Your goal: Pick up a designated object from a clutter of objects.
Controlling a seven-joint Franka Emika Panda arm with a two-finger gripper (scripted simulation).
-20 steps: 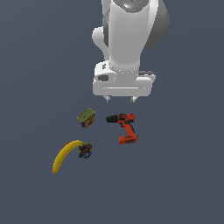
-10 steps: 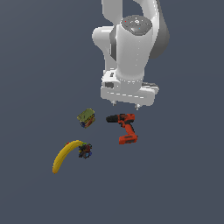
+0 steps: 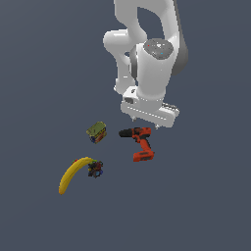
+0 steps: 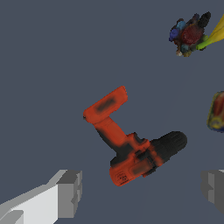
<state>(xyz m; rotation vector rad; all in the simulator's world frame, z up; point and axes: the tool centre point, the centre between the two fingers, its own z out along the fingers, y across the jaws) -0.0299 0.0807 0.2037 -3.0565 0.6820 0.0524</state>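
The red-orange drill (image 3: 140, 142) lies on its side on the dark floor, black chuck pointing to the exterior view's left, battery base toward the camera. In the wrist view the drill (image 4: 131, 146) lies just ahead of the fingers. My gripper (image 3: 145, 123) hangs open just above the drill's body, nothing between its fingers (image 4: 68, 194). The rest of the clutter lies to the exterior view's left: a yellow banana (image 3: 71, 174), an olive-green box (image 3: 96, 131) and a tiny multicoloured item (image 3: 95, 169).
The box (image 4: 217, 111) and the multicoloured item (image 4: 189, 34) sit at the edge of the wrist view, apart from the drill. Bare dark floor surrounds the drill on its other sides.
The arm has come down and shifted slightly to the exterior view's right, bringing the open gripper close above the drill. The objects have not moved.
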